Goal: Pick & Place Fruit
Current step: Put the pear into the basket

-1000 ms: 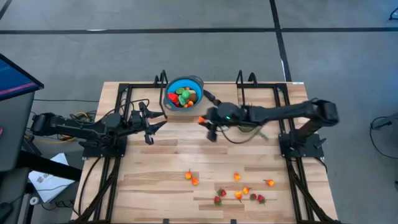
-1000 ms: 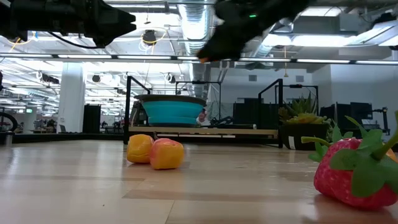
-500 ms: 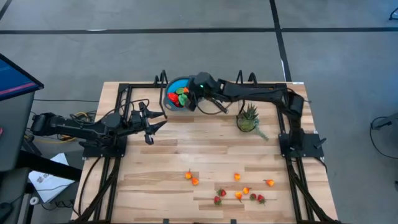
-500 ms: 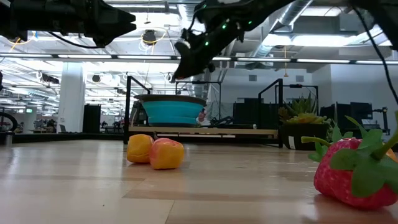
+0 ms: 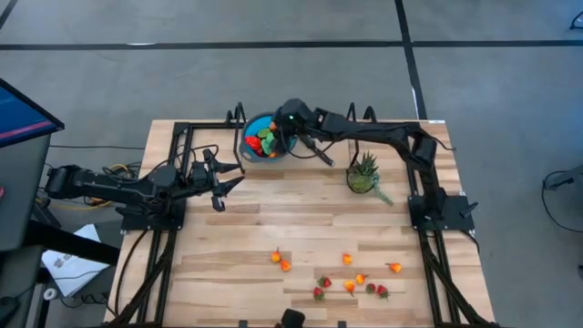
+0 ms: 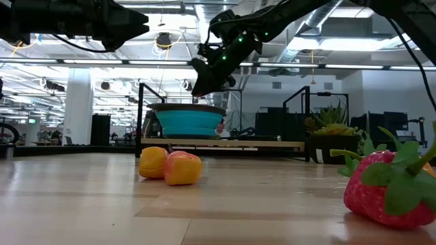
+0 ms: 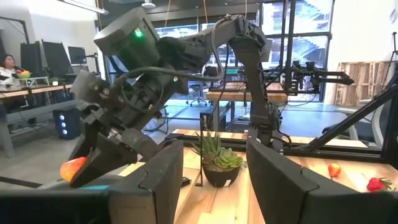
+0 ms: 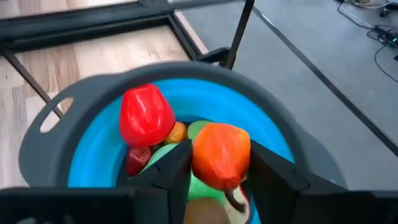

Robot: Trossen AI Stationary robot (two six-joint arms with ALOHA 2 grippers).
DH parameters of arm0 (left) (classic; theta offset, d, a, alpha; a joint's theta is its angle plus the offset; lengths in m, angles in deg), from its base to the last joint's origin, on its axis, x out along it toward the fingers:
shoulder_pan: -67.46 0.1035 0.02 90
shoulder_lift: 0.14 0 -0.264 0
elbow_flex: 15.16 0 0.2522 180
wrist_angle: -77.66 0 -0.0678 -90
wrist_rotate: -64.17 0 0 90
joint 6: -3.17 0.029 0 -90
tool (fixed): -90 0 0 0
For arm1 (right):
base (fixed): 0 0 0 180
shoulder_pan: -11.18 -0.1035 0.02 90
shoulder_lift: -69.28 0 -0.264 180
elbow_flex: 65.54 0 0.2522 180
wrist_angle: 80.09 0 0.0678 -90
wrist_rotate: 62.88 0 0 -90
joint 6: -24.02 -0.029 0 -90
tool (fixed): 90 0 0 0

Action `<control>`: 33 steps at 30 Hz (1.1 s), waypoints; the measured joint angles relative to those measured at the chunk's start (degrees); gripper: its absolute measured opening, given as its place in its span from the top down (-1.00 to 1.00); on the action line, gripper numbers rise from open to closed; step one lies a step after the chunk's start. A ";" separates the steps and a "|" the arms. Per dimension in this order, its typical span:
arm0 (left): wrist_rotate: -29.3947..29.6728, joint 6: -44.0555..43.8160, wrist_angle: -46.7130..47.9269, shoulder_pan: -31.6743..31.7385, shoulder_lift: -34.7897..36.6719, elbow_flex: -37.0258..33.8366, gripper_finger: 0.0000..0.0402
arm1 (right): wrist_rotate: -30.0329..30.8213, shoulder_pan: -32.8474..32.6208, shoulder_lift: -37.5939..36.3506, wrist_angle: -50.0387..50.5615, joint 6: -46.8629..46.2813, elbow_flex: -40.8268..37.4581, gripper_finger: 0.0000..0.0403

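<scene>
Bright, even overhead light; ceiling strip lights (image 6: 82, 62) are glaring in low view. Shadows on worktop (image 5: 301, 228) staying soft. Near strawberry (image 6: 388, 187) blurring; wrist-view fingers (image 8: 174, 171) out of focus.

Orange fruit (image 8: 221, 155), red fruit (image 8: 145, 116), blue bowl (image 8: 93, 155) with grey rim, green plant (image 5: 364, 171), pale wood table (image 5: 301, 228)

1. Both arms were black, jointed, mounted on black frames bolted to the wooden table (image 5: 273, 219).
2. Right arm's wrist housing carried a green light.
3. Thin black cables ran along the links.
</scene>
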 joint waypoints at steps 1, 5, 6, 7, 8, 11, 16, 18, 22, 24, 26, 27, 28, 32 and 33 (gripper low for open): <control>0.01 0.14 0.01 0.00 -0.01 0.02 0.14 | 0.02 0.01 -0.10 -0.08 0.00 0.02 0.28; 0.02 0.24 0.02 0.02 -0.01 0.00 0.14 | 0.02 0.01 -0.16 0.14 -0.10 0.02 0.13; 0.02 0.24 0.02 0.02 0.00 0.00 0.14 | 0.02 0.01 -0.15 0.09 -0.11 0.02 0.09; 0.02 0.24 0.02 0.02 0.00 0.00 0.14 | 0.01 0.01 -0.13 0.08 -0.10 0.02 0.06; 0.02 0.26 0.02 0.02 0.00 0.00 0.14 | 0.02 -0.01 -0.15 0.07 -0.09 0.02 0.03; 0.02 0.26 0.02 0.02 -0.01 0.00 0.14 | 0.02 -0.01 -0.40 0.38 -0.13 0.02 -0.01; 0.04 0.26 0.04 0.02 0.00 0.00 0.14 | 0.03 -0.38 -2.74 3.15 -0.02 0.02 0.14; 0.04 0.26 0.06 0.02 0.00 0.00 0.14 | 0.06 -0.84 -3.60 4.32 0.37 0.02 0.26; 0.04 0.26 0.07 0.02 0.00 0.00 0.14 | -0.04 -2.01 -4.73 8.55 1.29 0.02 0.51; 0.04 0.26 0.06 0.02 -0.02 0.01 0.14 | -0.06 -2.81 -4.77 10.86 2.47 0.02 0.62; 0.04 0.26 0.06 0.02 0.00 0.02 0.14 | -0.26 -3.67 -4.75 13.41 3.28 0.00 0.74; 0.04 0.26 0.05 0.02 -0.02 0.00 0.14 | -0.68 -4.12 -4.75 14.28 3.44 0.00 0.81; 0.04 0.26 0.05 0.02 0.00 0.01 0.14 | -1.51 -4.49 -4.75 15.12 3.66 0.00 0.89; 0.04 0.26 0.04 0.02 -0.01 0.00 0.14 | -4.42 -5.91 -4.70 16.62 4.79 -0.02 0.95; 0.04 0.26 0.04 0.02 -0.02 0.00 0.14 | -4.44 -6.09 -4.70 16.72 4.79 -0.02 0.94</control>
